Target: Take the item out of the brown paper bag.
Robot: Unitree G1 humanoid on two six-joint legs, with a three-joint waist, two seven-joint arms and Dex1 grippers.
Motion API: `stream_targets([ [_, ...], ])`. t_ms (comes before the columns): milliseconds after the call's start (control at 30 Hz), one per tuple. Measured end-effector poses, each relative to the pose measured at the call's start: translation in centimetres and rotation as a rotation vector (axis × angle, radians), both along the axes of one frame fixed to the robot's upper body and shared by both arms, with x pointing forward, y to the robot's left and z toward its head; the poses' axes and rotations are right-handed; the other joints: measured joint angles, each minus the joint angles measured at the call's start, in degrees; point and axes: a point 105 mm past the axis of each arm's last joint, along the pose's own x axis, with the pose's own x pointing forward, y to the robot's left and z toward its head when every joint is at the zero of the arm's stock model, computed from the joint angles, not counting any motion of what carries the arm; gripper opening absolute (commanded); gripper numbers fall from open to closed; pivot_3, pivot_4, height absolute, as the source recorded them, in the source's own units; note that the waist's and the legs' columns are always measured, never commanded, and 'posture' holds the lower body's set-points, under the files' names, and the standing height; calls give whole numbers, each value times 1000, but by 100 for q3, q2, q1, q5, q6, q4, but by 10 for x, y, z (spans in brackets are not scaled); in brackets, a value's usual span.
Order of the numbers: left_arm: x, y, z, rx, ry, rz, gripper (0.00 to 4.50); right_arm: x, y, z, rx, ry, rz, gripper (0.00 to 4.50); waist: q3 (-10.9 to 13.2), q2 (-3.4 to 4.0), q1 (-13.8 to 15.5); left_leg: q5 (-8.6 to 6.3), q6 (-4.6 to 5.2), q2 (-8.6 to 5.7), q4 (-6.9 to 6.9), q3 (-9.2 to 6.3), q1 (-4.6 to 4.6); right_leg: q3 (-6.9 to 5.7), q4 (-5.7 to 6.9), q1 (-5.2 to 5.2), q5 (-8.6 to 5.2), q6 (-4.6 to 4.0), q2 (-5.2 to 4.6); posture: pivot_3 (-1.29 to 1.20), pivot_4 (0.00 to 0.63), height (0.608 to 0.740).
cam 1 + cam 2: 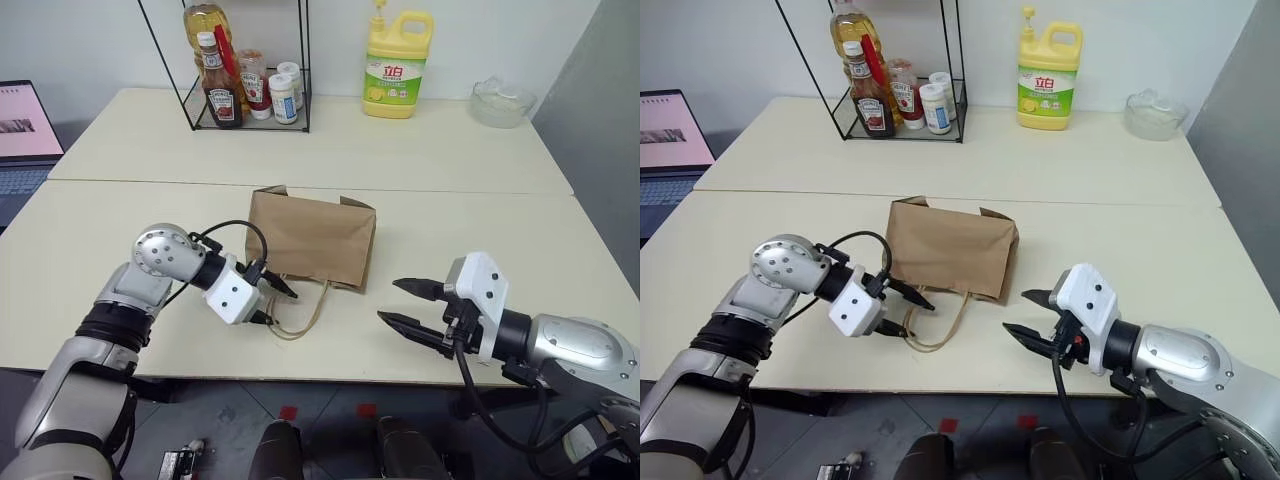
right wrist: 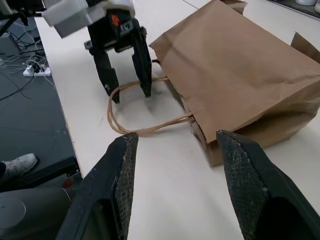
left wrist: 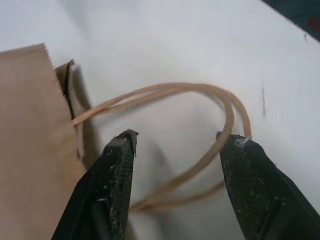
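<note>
The brown paper bag (image 1: 310, 240) lies flat on the cream table, its mouth and two thin loop handles (image 1: 300, 318) turned toward the front edge. The item is hidden. My left gripper (image 1: 283, 308) is open and tilted down right over the handles. In the left wrist view its fingers (image 3: 117, 165) straddle the handle loop (image 3: 220, 115) just above the tabletop, one finger against the loop's edge, beside the bag's corner (image 3: 30, 125). My right gripper (image 1: 388, 300) hangs open to the right of the bag's mouth, clear of it, with nothing between its fingers.
At the back stand a black wire rack (image 1: 240, 80) with a ketchup bottle and small jars, a yellow detergent jug (image 1: 397, 65) and a glass bowl (image 1: 502, 100). A laptop (image 1: 25, 130) sits at the far left. The table's front edge (image 1: 330, 375) runs just on the near side of both grippers.
</note>
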Motion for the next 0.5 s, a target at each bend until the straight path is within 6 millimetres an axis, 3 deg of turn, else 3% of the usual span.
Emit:
stream_targets([
  [133,0,-7,-2,-20,6,-10,2524,0,1,-4,-23,-2,5,2616,0,0,0,0,0,0,0,0,0,0,0,0,0,0,0,0,150,740],
  [267,1,-6,-2,-28,10,2,1531,0,0,-7,-46,-5,8,2616,0,0,0,0,0,0,0,0,1,0,0,0,0,0,0,0,150,740],
  [400,4,-6,0,-38,20,20,214,-1,1,-11,-86,-16,35,2616,0,0,-1,0,0,0,1,0,1,-1,0,1,0,0,0,0,150,740],
  [500,9,-10,7,-85,69,73,21,-1,6,-13,-123,-54,81,2616,0,0,-12,0,0,0,1,-1,1,-2,-1,1,0,1,0,0,150,740],
])
